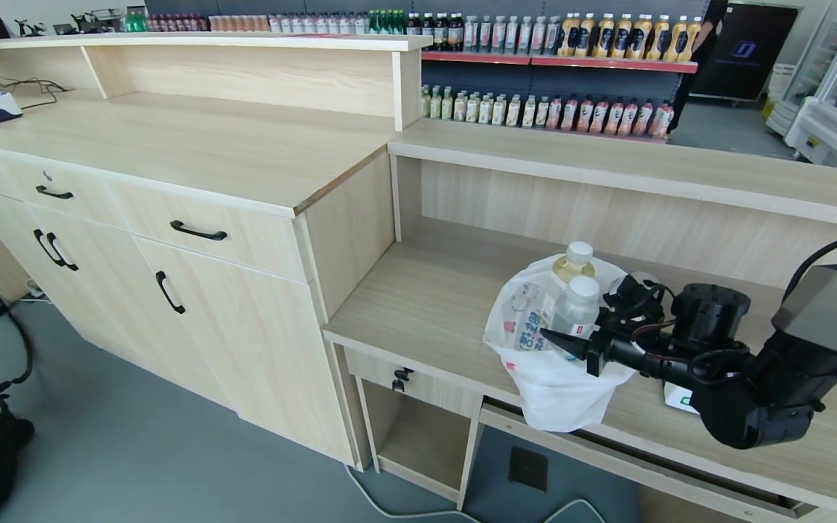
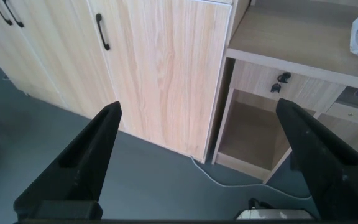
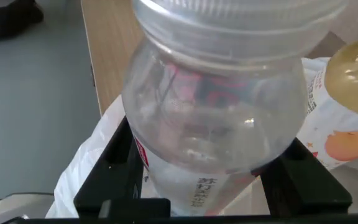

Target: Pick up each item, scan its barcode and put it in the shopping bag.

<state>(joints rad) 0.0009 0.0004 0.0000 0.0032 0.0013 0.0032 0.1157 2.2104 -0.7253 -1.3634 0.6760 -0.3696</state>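
Clear bottle (image 1: 577,306), clamped in the right gripper (image 1: 583,321), stood in the shopping bag's (image 1: 556,396) mouth (bag on the wooden counter (image 1: 426,298)). Left of the bag, the left gripper (image 2: 199,109) gaped over grey floor (image 2: 160,180).

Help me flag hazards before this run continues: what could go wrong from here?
1. The shopping bag droops over the counter edge; added weight might drag it off.
2. The clear bottle in the right gripper could knock over the yellowish bottle already in the bag when it is lowered.
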